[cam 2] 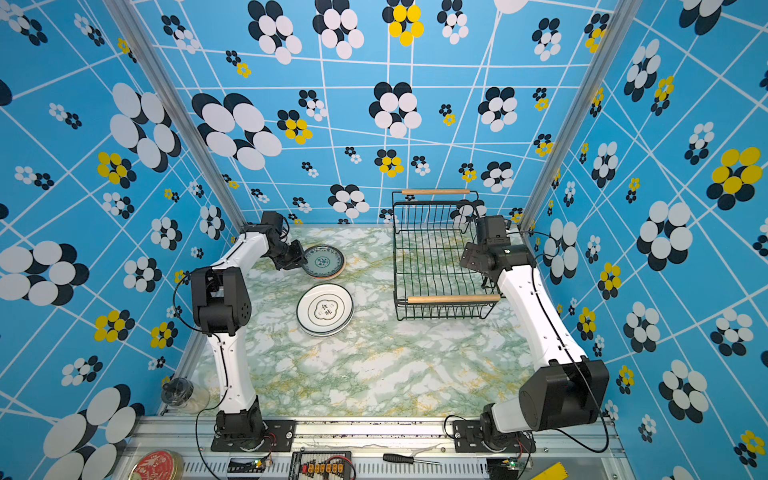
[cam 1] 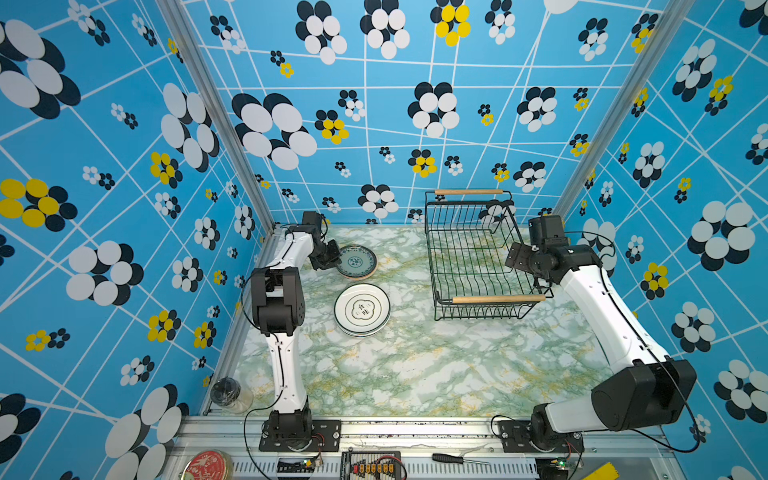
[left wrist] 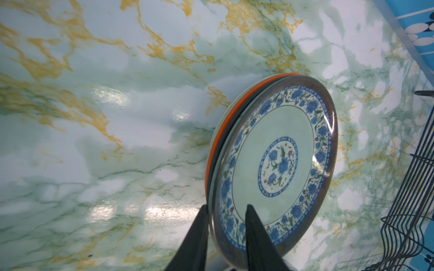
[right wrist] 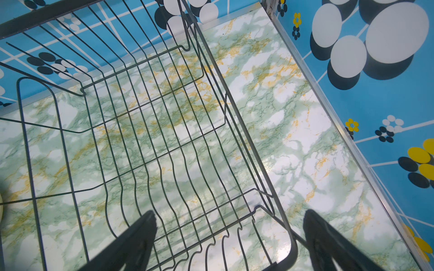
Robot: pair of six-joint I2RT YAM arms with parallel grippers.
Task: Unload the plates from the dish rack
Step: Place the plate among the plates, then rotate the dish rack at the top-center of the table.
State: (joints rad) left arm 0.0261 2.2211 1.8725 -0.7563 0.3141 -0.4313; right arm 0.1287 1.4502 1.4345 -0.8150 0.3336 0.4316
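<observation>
In both top views: left arm (cam 1: pixel 291 245) bent at elbow, wrist tipped down twd far-left table (cam 1: pixel 415 365). Left gripper (cam 1: pixel 332 259) at left rim of teal plate (cam 1: pixel 356 262), which tops a small stack. White plates (cam 1: pixel 362 309) stacked nearer, outside dish rack (cam 1: pixel 496 299). Right arm (cam 1: pixel 590 291) reaches to rack's right side.

L wrist: jaws narrowly parted, teal rim btw them; orange plate (left wrist: pixel 225 122) beneath.

R wrist: right gripper (right wrist: pixel 230 213) spread wide, straddling rack's side wall.
</observation>
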